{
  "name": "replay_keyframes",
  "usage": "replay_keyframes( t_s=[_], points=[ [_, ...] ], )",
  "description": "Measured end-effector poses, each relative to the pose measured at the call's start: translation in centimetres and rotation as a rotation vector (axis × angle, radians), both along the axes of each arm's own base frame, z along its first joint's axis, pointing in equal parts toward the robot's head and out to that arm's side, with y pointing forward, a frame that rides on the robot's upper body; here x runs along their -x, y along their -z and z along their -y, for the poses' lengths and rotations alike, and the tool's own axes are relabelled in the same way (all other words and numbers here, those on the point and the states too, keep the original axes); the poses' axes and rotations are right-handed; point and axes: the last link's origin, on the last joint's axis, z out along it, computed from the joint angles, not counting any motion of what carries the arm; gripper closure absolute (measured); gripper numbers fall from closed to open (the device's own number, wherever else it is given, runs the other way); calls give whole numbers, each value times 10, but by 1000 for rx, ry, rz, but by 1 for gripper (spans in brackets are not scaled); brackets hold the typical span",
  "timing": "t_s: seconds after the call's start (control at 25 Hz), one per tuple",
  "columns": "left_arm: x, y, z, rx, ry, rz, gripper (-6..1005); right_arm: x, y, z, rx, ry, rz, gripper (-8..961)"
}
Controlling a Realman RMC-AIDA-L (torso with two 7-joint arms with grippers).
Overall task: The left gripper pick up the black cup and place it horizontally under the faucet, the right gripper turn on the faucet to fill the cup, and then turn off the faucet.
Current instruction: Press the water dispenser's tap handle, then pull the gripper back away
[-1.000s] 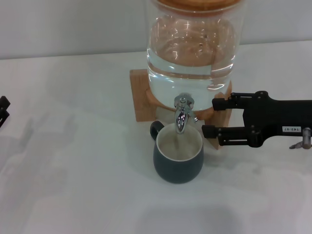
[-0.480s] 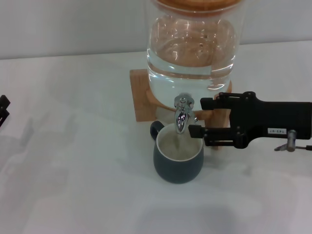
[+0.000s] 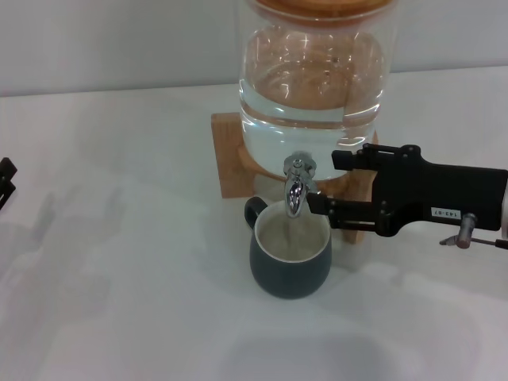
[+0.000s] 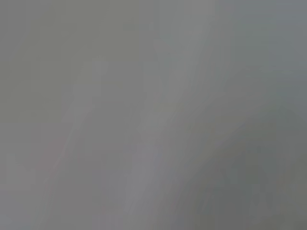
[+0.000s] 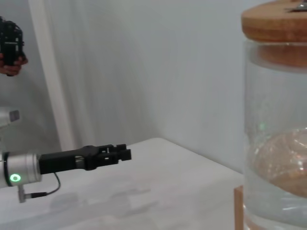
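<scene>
The black cup (image 3: 290, 258) stands upright on the white table, right under the faucet (image 3: 295, 184), its handle at the back left. A thin stream seems to run from the chrome spout into the cup, which holds water. My right gripper (image 3: 325, 181) reaches in from the right, open. Its near finger lies just right of the spout, its far finger against the jar's base by the lever side. My left gripper (image 3: 5, 181) is parked at the table's far left edge, open and empty. It also shows in the right wrist view (image 5: 115, 154). The left wrist view shows only grey blur.
The big glass water jar (image 3: 313, 71) with a cork lid (image 5: 276, 21) sits on a wooden stand (image 3: 230, 155) behind the cup. The white table (image 3: 119, 262) spreads to the left and front. A wall rises behind the jar.
My right gripper has moved left towards the faucet and slightly back, so its near finger now sits beside the spout. The cup and left gripper have not moved.
</scene>
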Motion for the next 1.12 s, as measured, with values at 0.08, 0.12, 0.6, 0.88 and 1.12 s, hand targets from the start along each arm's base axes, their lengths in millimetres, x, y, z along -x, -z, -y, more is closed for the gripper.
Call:
replay_keyframes(
  t_s=[0.08, 0.12, 0.6, 0.88, 1.12],
  points=[
    [0, 0, 0, 0, 1, 0, 361, -1, 1, 0, -8, 8, 6, 216],
    [0, 0, 0, 0, 1, 0, 361, -2, 2, 0, -13, 13, 11, 216],
    [0, 0, 1, 1, -1, 0, 361, -6, -2, 2, -46, 34, 17, 216],
    [1, 0, 1, 2, -3, -1, 361, -12, -5, -3, -76, 56, 23, 216],
    [1, 1, 1, 4, -6, 0, 361, -14, -8, -8, -108, 71, 24, 216]
  ],
)
